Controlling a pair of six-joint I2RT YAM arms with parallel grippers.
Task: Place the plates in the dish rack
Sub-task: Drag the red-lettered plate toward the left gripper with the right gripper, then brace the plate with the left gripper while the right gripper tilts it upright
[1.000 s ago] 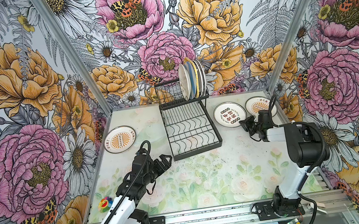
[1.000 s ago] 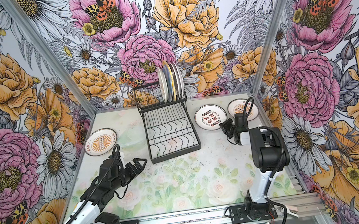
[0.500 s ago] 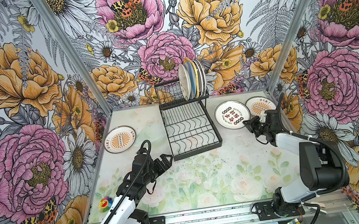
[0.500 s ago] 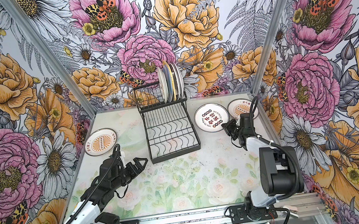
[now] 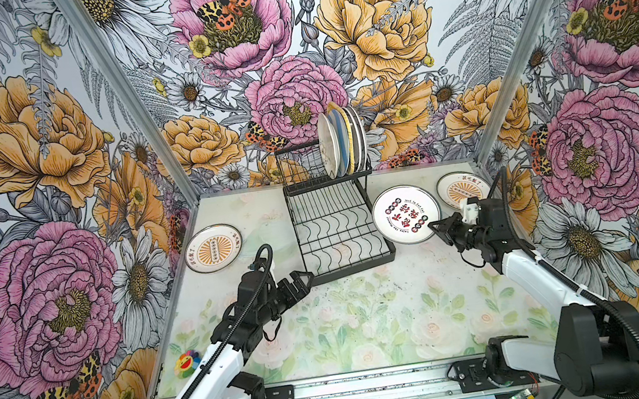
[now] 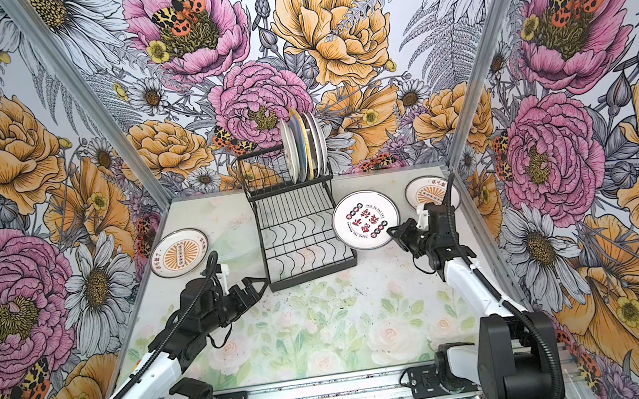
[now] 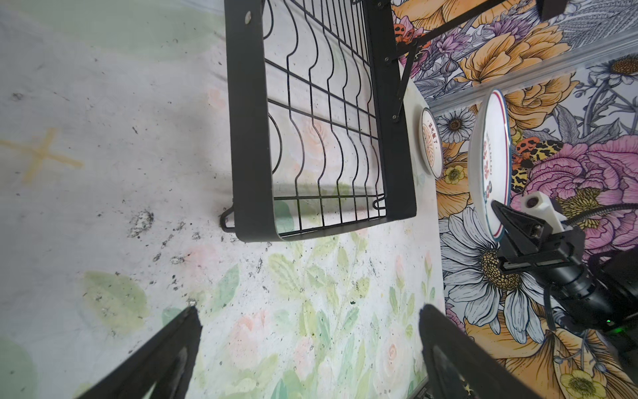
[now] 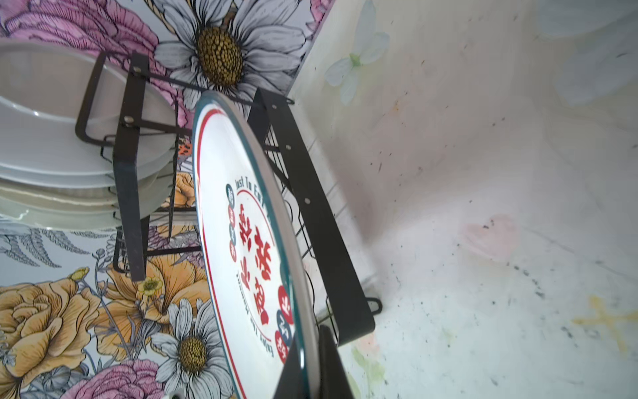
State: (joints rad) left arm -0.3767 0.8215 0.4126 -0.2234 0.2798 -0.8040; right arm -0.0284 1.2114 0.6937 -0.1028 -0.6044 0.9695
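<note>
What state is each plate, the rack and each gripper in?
dish rack: partly loaded
racked plates: upright in upper tier
red-lettered plate: lifted, tilted, gripped at rim
left sunburst plate: flat on table
right sunburst plate: flat on table
left gripper: open, holding nothing
right gripper: shut on red-lettered plate

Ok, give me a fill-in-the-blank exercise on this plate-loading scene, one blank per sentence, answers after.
The right gripper is ____ on the rim of the round white, teal-edged plate with red characters.
The left gripper, by the black wire dish rack, has its jaws ____.
Flat on the floral table lie ____ round white plates with orange sunbursts.
Answers: shut; open; two.
</note>
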